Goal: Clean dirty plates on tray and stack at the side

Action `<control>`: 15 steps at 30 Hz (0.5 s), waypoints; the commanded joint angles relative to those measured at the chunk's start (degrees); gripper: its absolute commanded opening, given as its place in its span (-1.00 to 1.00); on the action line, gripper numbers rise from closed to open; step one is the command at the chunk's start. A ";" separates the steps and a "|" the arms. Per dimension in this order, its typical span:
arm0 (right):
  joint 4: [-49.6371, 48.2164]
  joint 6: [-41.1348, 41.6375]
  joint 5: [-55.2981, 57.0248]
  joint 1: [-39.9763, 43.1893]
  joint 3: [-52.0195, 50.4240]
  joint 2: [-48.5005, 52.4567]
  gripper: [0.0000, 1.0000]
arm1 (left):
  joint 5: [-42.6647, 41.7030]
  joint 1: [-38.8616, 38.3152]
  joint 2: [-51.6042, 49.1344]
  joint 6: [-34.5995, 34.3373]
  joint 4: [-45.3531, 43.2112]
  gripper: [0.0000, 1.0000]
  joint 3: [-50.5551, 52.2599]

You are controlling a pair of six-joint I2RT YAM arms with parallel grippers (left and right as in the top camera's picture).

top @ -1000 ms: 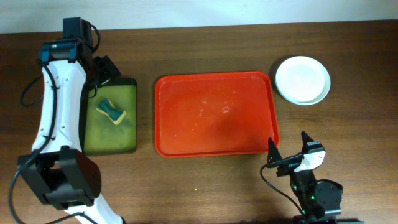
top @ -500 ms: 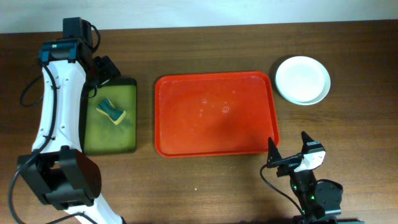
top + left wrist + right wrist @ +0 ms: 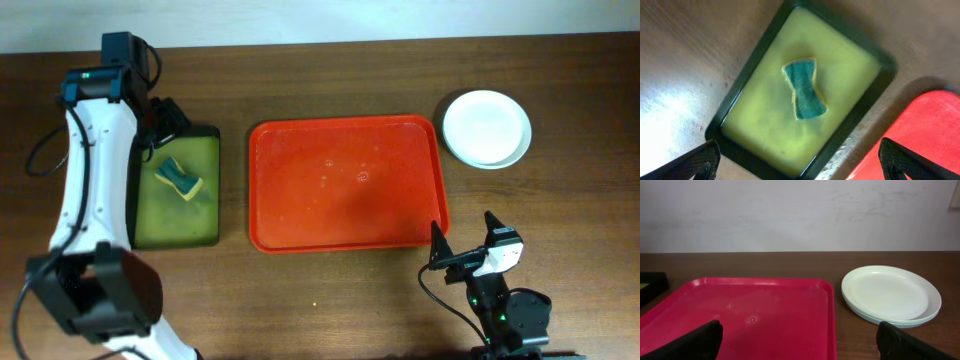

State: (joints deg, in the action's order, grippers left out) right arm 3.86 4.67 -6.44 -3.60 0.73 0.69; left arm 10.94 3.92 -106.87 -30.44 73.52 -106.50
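Large red rectangular plastic tray lies flat, long axis running left to right. Round pale plates sit stacked beyond its far-right corner. Left gripper and right gripper: fingers apart.

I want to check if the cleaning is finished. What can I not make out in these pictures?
Plate stack: in overhead and right wrist views the top plate covers the lower ones, so their faces and count are unclear.
Specks on the red tray: too small in both views to tell water from dirt.
Sponge underside: hidden against the small tray, left wrist view.
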 commanded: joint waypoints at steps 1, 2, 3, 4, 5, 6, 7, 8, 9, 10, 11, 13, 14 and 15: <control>0.24 0.07 0.92 -0.48 -0.42 -0.50 0.97 | 2.51 -3.52 13.79 0.81 -5.44 0.98 4.04; 0.24 0.07 0.92 -0.48 -0.42 -0.50 0.97 | 3.58 -5.55 19.30 4.48 -8.57 0.98 8.24; 0.22 0.07 0.92 -0.48 -0.42 -0.50 0.97 | 3.96 -6.99 24.00 8.79 -10.58 0.98 12.41; 0.24 0.07 0.92 -0.48 -0.42 -0.50 0.97 | 3.98 -7.96 28.37 13.38 -11.43 0.98 16.50; 0.24 0.07 0.92 -0.48 -0.42 -0.50 0.97 | 5.14 -8.17 32.06 16.39 -11.37 0.98 20.28; 0.24 0.07 0.92 -0.48 -0.42 -0.50 0.97 | 5.70 -8.17 33.70 17.51 -11.41 0.98 22.16; 0.24 0.07 0.92 -0.48 -0.42 -0.50 0.97 | 6.75 -8.11 36.13 18.86 -11.50 0.99 25.22; 0.24 0.07 0.92 -0.48 -0.42 -0.50 0.97 | 7.32 -8.11 38.84 18.86 -12.09 0.98 28.63; 0.24 0.07 0.92 -0.48 -0.42 -0.50 0.97 | 7.32 -8.11 41.09 18.86 -13.22 0.99 31.26; 0.24 0.07 0.92 -0.48 -0.42 -0.50 0.97 | 7.08 -8.13 44.87 18.86 -16.09 0.98 35.82; 0.24 0.07 0.92 -0.48 -0.42 -0.50 0.97 | 6.05 -8.17 49.13 18.86 -20.31 0.98 40.98; 0.24 0.07 0.92 -0.48 -0.42 -0.50 0.97 | 1.25 -8.15 58.64 21.94 -31.10 0.98 52.11; 0.24 0.07 0.92 -0.48 -0.42 -0.50 0.97 | -1.09 -8.17 63.04 24.04 -36.06 0.98 56.94; 0.24 0.07 0.92 -0.48 -0.42 -0.50 0.97 | -3.30 -8.17 67.65 26.18 -41.11 0.98 62.12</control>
State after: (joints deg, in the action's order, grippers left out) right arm 3.90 4.71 -5.98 -3.64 0.73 0.62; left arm 14.28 -4.12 -50.37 -11.07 40.47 -55.44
